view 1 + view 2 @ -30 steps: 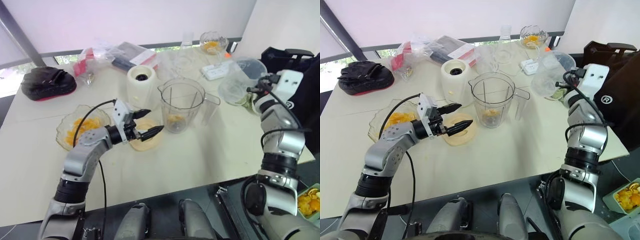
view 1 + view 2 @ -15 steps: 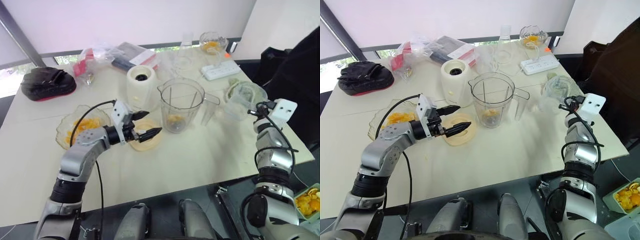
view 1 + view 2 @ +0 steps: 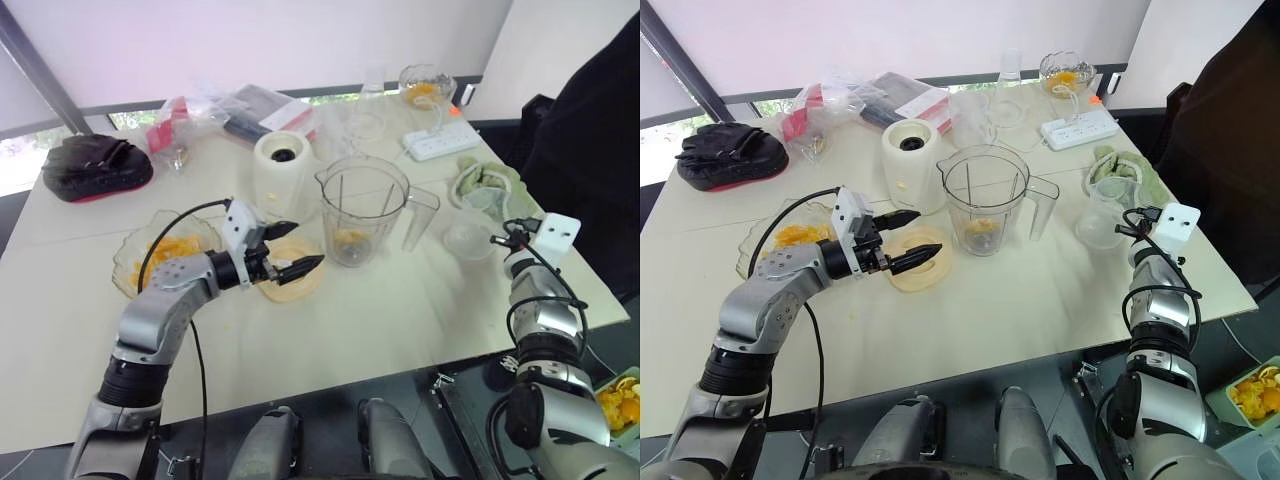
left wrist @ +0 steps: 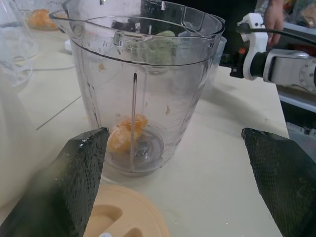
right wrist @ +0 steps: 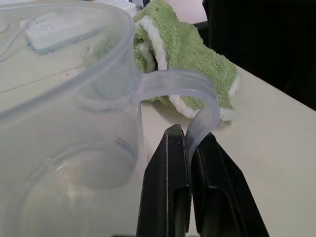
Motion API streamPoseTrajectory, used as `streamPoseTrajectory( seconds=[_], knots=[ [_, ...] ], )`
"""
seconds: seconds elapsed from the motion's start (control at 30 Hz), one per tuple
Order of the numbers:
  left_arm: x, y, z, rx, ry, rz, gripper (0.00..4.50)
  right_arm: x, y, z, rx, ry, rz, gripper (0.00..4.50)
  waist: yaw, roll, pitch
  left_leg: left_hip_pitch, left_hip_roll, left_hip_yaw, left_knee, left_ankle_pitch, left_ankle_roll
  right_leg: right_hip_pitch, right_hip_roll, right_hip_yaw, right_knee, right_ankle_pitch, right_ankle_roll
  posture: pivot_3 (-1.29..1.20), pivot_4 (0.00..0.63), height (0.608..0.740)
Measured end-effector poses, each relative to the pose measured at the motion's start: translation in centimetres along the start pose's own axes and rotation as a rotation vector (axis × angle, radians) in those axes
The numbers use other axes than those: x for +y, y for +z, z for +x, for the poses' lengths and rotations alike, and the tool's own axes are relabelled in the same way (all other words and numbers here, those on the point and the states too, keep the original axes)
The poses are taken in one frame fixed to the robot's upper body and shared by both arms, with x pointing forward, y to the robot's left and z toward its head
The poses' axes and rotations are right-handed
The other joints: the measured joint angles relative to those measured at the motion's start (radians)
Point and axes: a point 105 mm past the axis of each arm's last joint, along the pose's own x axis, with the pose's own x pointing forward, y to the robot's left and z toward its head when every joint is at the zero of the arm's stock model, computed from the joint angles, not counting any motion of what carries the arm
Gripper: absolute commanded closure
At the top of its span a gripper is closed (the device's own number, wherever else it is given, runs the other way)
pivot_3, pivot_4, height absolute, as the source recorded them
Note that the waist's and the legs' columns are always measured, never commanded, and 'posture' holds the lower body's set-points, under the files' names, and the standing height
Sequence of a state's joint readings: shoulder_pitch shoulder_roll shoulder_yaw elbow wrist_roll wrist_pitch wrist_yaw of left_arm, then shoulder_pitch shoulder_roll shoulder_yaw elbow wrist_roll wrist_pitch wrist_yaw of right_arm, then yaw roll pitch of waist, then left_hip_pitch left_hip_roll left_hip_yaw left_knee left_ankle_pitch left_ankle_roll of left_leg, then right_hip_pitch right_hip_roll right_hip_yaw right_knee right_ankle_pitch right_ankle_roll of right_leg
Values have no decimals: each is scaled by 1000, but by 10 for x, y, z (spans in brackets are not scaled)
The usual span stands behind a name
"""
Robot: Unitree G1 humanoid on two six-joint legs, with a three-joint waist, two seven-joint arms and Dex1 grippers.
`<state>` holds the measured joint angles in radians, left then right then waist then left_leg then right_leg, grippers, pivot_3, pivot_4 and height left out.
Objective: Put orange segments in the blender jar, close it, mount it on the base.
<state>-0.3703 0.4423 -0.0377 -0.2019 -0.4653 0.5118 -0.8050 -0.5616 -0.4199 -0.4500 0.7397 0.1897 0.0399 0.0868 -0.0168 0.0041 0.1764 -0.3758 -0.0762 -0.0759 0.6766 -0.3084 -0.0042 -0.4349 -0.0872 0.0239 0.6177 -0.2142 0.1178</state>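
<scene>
While left jaws gape wide, empty, facing blender jar (image 4: 143, 89), right jaws pinching tab of clear container (image 5: 64, 123)

Desk layout, head view
The blender jar (image 3: 362, 210) stands mid-desk (image 3: 400, 310) with orange segments (image 4: 127, 132) inside. The base (image 3: 283, 172) is behind-left, the lid (image 3: 290, 275) before-left, the bowl (image 3: 128, 250) farther left. The cup (image 3: 468, 236) is to the right, with the cloth (image 3: 485, 180) behind it and the power strip (image 3: 440, 140) beyond.

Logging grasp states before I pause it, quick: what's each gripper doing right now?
Left gripper: open, empty, pointing at the blender jar.
Right gripper: shut on the handle of the clear cup.
</scene>
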Motion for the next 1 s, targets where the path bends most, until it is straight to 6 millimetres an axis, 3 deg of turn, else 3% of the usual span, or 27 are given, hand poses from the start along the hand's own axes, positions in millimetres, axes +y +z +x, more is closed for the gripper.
streamPoseTrajectory(
  seconds=[0.03, 0.2, 0.57, 0.87, 1.0],
  knots=[
    [0, 0, 0, 0, 0, 0, 0, 0, -1, 0, 3, 0, -1, 3510, 0, 0, 0, 0, 0, 0, 0, 0, 0, 0, 0, 0, 0, 0, 0, 0, 150, 740],
    [-1, 1, 0, -3, -1, 5, 0, -3, 0, 0, 6, -10, -17, 985, -1, 0, 0, 0, 0, 0, 0, 0, 0, 0, 0, 0, 0, 0, 0, 0, 150, 740],
    [-1, 1, 2, -10, -1, 1, 0, -19, -17, -15, 37, -42, -87, 985, 2, 0, 0, 0, 0, 0, 0, -1, 1, 1, 0, 0, -1, 0, 0, 0, 150, 740],
    [-2, 2, 2, -10, -4, 2, 0, -19, -8, -34, 17, -30, -108, 985, 4, 0, 0, 0, 0, 0, 0, -1, 2, 1, 0, 0, -1, 0, 0, 0, 150, 740],
    [-1, 3, 3, -9, -7, 5, 0, -15, 1, -55, 10, 22, -125, 985, 6, 0, 0, 0, 0, -1, 0, -3, 5, 1, 0, 0, 0, 0, 0, 0, 150, 740]
  ],
)
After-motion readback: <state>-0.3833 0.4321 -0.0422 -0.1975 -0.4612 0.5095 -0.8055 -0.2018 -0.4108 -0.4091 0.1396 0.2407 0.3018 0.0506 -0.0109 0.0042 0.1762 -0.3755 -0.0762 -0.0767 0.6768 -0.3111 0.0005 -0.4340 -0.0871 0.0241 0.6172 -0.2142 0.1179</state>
